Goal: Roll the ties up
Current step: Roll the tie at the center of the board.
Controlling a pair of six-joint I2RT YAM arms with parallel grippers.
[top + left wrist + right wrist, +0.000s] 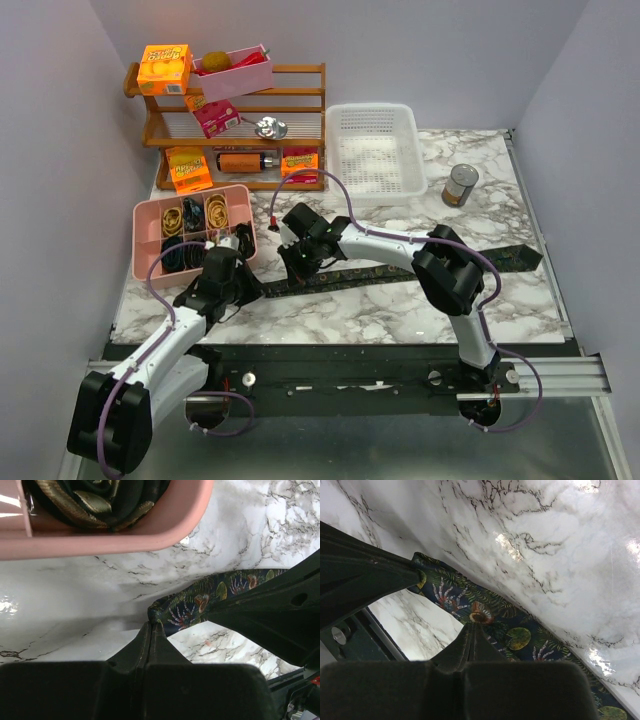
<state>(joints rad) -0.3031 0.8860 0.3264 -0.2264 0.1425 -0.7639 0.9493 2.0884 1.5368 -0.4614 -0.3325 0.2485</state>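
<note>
Rolling so far: the tie (420, 270) lies stretched flat on the desk (330, 320) with no coil on it, so I judge its roll as barely begun, if at all.
Tie's place: to the right of the pink tray (138, 245). Its narrow end is just off the tray's near right corner, and its length runs rightward away from the tray, the wide pointed end well apart from it.
Left hand (151, 624): fingers pressed together, pinching the tie's narrow tip, near the tray's wall.
Right hand (471, 626): closed on the same tie, just beyond the left hand on the side away from the tray.
Possibly done: a dark and gold bundle (100, 500) sits inside one tray compartment and looks like fabric already wound.
Left to do: wind this tie's whole length, then probably stow it in the tray.
Hidden: from above, both arms cover the narrow end and both grips.
Hard to tell: whether the tip is folded over or only bunched.
Cut off: the bundle is cropped in the left wrist view, so I cannot count what it holds.
</note>
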